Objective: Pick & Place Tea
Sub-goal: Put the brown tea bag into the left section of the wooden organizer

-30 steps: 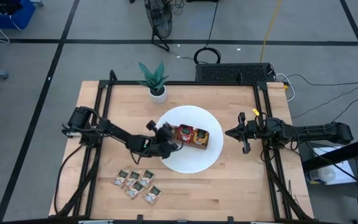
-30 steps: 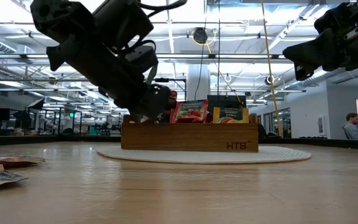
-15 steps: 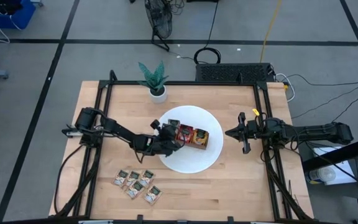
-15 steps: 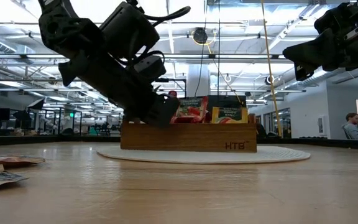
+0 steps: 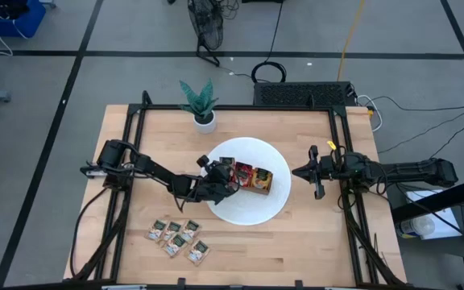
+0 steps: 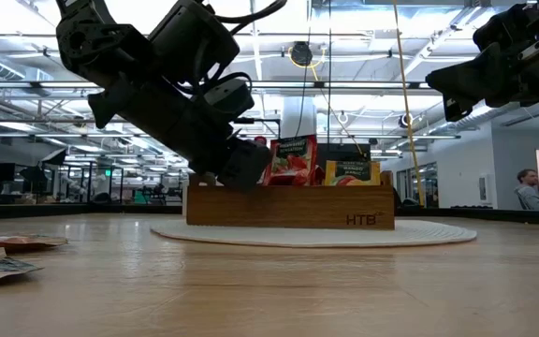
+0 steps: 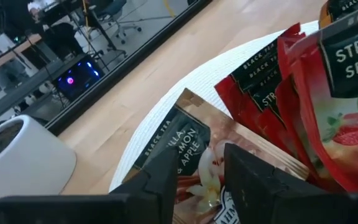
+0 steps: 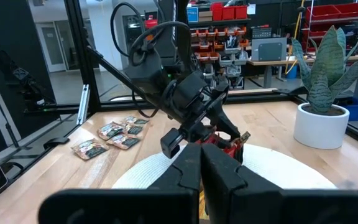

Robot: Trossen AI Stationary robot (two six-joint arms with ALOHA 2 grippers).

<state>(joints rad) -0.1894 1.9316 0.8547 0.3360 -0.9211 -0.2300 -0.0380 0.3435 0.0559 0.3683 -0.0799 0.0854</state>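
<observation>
A brown wooden tray (image 5: 250, 179) stands on a round white mat (image 5: 252, 208) at mid-table. Red tea sachets (image 6: 293, 159) and orange-yellow ones (image 6: 352, 172) stand upright in it. A pale beige sachet (image 7: 185, 143) leans at the tray's left end (image 5: 225, 163). My left gripper (image 7: 201, 177) is open at that end, slanting down, a finger on either side of the beige sachet's face. Several more sachets (image 5: 180, 238) lie flat on the table near the front left. My right gripper (image 8: 201, 165) is shut and hovers at the table's right (image 5: 296, 171).
A potted plant (image 5: 202, 105) stands at the far edge, left of centre. Black frame rails run along the table's left and right sides. Bare wood lies in front of the mat and between the mat and my right gripper.
My left gripper has tipped a little lower at the tray's left end. The beige sachet, hidden under the gripper a second ago, now shows at that end. In the low view the red sachets stand more upright and the tray has shifted slightly sideways.
</observation>
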